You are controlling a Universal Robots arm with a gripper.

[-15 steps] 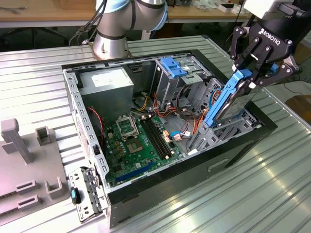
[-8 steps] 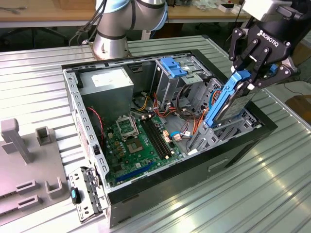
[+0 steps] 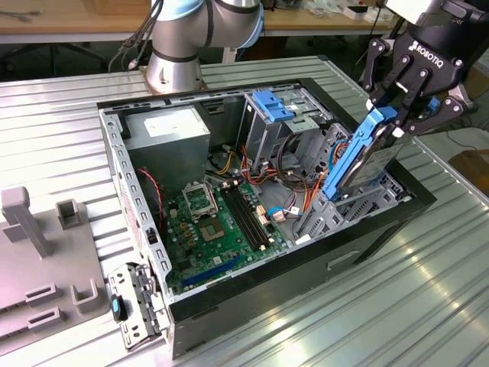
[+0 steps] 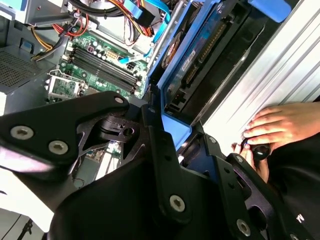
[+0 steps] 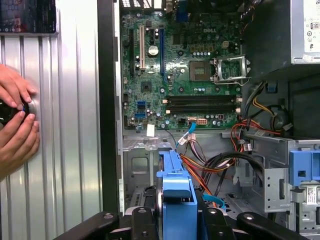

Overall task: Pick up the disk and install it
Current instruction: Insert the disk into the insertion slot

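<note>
Hand (image 3: 399,115) clamped on disk (image 3: 357,157), tilted, lower end at drive bay (image 3: 359,205) in case corner. Best to square rails with slot, go slow, steer clear of orange cables (image 3: 306,193) just beside.

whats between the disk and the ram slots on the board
A tangle of loose cables, mostly orange and black, fills the stretch between the disk and the RAM slots; the exterior view shows it.

Cable bundle (image 5: 210,167) crowds space beside disk (image 3: 359,157); open room above motherboard (image 3: 214,214); person's hands (image 5: 15,135) beside case (image 5: 107,100).
</note>
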